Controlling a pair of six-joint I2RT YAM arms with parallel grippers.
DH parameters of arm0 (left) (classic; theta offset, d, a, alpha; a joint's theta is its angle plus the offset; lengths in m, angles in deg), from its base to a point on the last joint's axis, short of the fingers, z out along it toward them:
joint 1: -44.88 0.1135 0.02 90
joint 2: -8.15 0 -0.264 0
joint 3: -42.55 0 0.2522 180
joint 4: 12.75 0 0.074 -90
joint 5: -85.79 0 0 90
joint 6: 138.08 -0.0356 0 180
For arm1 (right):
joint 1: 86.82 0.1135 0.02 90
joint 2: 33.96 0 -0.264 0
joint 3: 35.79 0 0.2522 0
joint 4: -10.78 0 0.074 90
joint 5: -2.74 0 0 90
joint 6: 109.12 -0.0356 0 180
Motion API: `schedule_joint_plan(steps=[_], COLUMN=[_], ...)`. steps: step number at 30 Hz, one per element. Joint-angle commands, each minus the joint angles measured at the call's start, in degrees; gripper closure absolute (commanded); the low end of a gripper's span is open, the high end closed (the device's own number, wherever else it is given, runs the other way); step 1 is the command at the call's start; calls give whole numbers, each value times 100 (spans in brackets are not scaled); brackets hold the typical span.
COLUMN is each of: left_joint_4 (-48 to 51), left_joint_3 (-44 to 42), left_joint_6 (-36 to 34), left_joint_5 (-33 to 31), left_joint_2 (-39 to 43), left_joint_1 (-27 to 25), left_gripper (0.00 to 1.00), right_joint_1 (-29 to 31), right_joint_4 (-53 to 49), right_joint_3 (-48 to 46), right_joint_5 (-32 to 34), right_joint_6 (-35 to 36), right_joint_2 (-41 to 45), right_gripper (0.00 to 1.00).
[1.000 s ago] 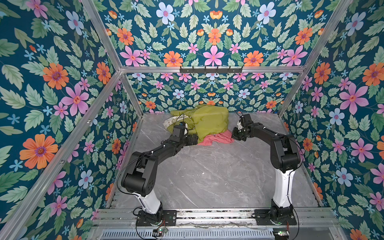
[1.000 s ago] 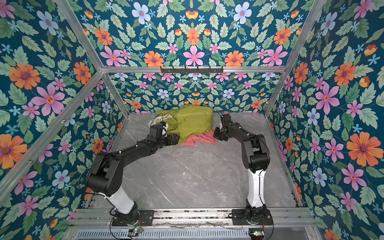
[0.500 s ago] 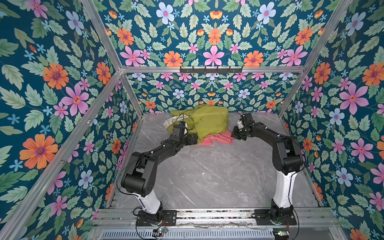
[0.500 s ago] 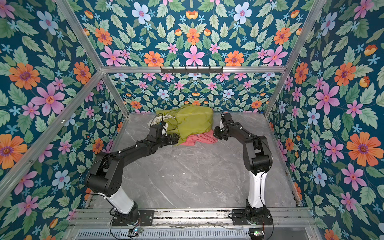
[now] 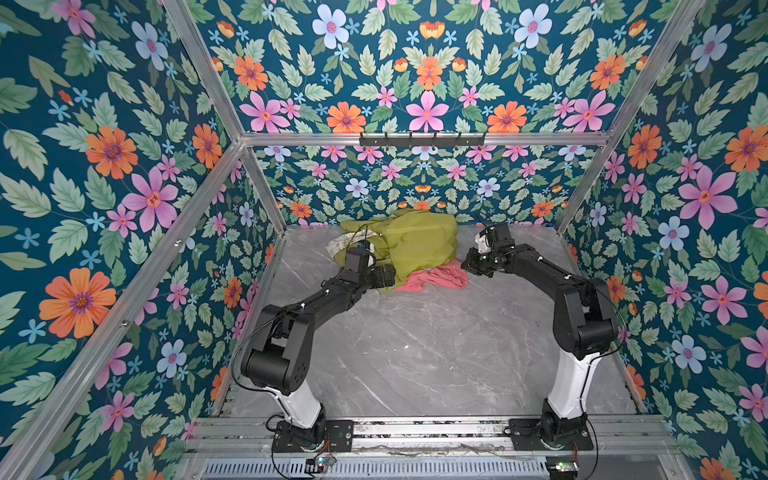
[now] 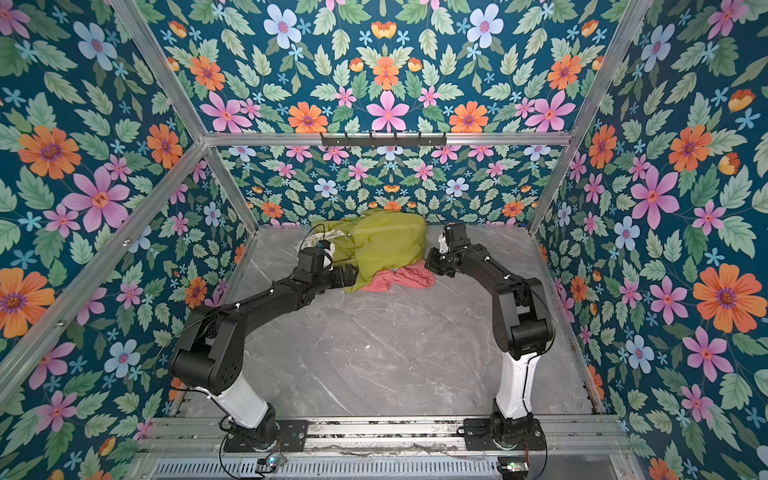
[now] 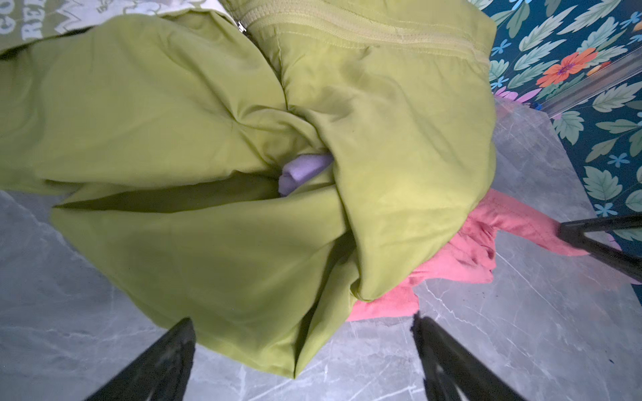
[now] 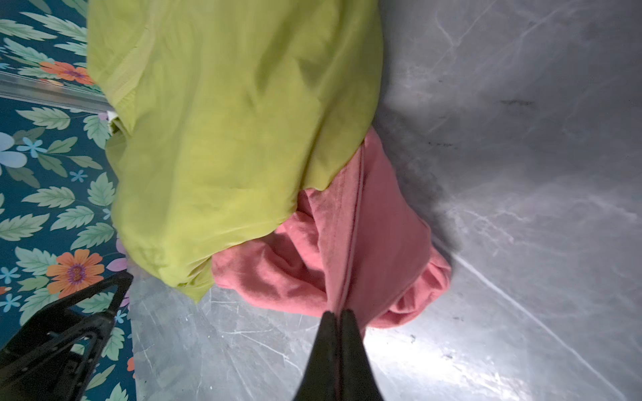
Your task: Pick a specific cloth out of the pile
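The pile [image 5: 419, 245] [image 6: 386, 241] lies at the back of the table, mostly a large olive-green garment [image 7: 208, 139] [image 8: 225, 121]. A cream patterned piece [image 5: 338, 245] sticks out on its left, and a lilac piece [image 7: 302, 170] shows in a fold. The salmon-pink cloth [image 5: 436, 278] [image 6: 399, 278] [image 7: 469, 257] [image 8: 295, 274] pokes out from under the green garment's front right. My right gripper [image 5: 467, 266] [image 6: 430, 259] [image 8: 338, 314] is shut on a fold at its right edge. My left gripper [image 5: 388, 276] [image 6: 351, 276] [image 7: 302, 323] stands open at the green garment's front left corner, holding nothing.
Floral walls with aluminium frame posts close in the back and both sides. A black hook rail [image 5: 422, 139] hangs on the back wall above the pile. The grey marble table [image 5: 415, 353] stretches from the pile toward the arm bases.
The right arm's elbow has shifted slightly while its gripper stays shut on the pink cloth's edge. The left arm and the pile look unchanged.
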Motion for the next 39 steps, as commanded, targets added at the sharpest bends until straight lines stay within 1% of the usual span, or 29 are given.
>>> schedule_joint_plan(steps=[1,12,39], left_joint_4=[-59,-38,23], left_joint_3=[12,-47,-50], left_joint_6=[-15,-33,-112], left_joint_5=[-75,-111,-123], left_joint_2=[59,159,370], left_joint_1=[-1,-1,1], left_gripper=[0,0,0], right_joint_1=[34,114,517], right_joint_4=[102,117,-429], right_joint_3=[0,148,1636], right_joint_5=[-95,-120,-67], right_joint_6=[-3,-43,211], right_joint_2=[139,475,546], right_gripper=[100,100,100])
